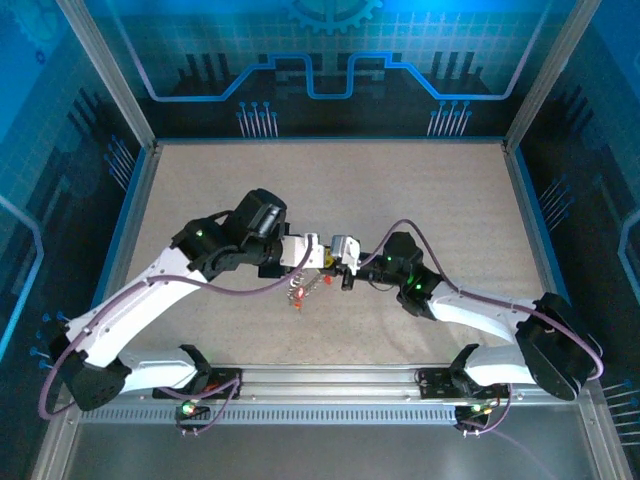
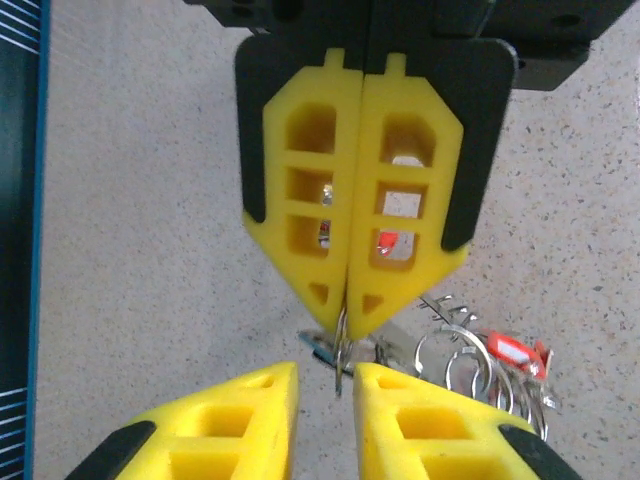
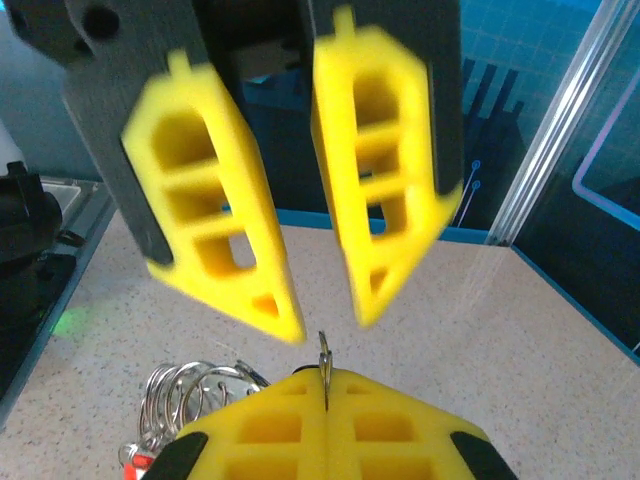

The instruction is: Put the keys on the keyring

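Pinching the keyring (image 3: 323,358) edge-on, the right claw (image 2: 347,322) is clamped shut on the thin wire. Facing it tip to tip over the middle of the worktop (image 1: 450,200), the left claw (image 3: 326,315) stands slightly parted and grips nothing. Silver keys (image 2: 470,365) and red tags (image 2: 510,352) bunch on the ring just beside the pinch

top: overhead, wide | wrists: close, facing each other | shared: keyring (image 2: 342,352)
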Motion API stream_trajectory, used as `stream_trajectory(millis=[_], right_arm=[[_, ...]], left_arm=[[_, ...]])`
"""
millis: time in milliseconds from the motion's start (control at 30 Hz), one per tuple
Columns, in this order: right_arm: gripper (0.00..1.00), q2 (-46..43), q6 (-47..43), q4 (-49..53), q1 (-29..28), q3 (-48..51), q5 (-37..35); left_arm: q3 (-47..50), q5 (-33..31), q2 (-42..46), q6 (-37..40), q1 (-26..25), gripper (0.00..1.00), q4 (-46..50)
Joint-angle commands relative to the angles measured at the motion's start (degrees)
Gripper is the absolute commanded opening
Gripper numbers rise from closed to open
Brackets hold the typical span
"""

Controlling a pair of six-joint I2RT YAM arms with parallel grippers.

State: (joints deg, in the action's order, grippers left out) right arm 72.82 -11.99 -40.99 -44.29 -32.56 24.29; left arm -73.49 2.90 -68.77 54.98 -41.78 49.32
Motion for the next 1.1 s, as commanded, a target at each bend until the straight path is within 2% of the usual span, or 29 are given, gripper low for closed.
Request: stream_trajectory(millis=[0,133,233,367,467,600,767,900,1000,1067], right_arm=[[0.00,-3.0,0.8,-5.6,0.1,1.3,-0.8],[0.00,-3.5,1.7,-7.1,0.9,1.7,0.5],[0.00,-4.1,2.7,-8.1,1.3,2.2,0.2],[0.00,-4.3,3.0,-9.0,1.5,2.6,1.0],[0.00,-5.2,3.6,-8.9,1.7,3.1,0.4],[0.00,-5.6,4.2,-9.8,1.8,3.7,0.4],[0.00,-7.5,4.0,-9.0,2.3,4.2,-0.2],[0.00,-9.5,3.3,-6.5,3.6,4.2,0.1],[0.00,-9.9,3.6,-6.5,4.0,4.2,0.6],[0.00,-9.4,4.4,-7.3,4.0,3.9,1.6]], left_arm=[[3.2,2.8,3.8,-2.4,0.7,0.24,-4.9],[6.5,3.0,5.5,-4.9,1.8,0.25,-8.0],[8.1,5.8,6.1,-7.5,2.3,0.37,-12.3],[9.2,8.4,5.8,-9.6,2.3,0.37,-15.3],[9.7,9.4,5.2,-9.3,2.4,0.32,-16.3],[9.8,10.0,4.3,-9.0,2.5,0.20,-15.8],[11.0,7.9,4.4,-7.4,2.6,0.19,-15.9],[12.6,9.2,5.4,-8.4,2.9,0.16,-17.6],[12.9,11.2,5.8,-8.7,3.6,0.03,-18.6],[13.2,12.3,6.0,-8.7,3.6,0.00,-19.2]])
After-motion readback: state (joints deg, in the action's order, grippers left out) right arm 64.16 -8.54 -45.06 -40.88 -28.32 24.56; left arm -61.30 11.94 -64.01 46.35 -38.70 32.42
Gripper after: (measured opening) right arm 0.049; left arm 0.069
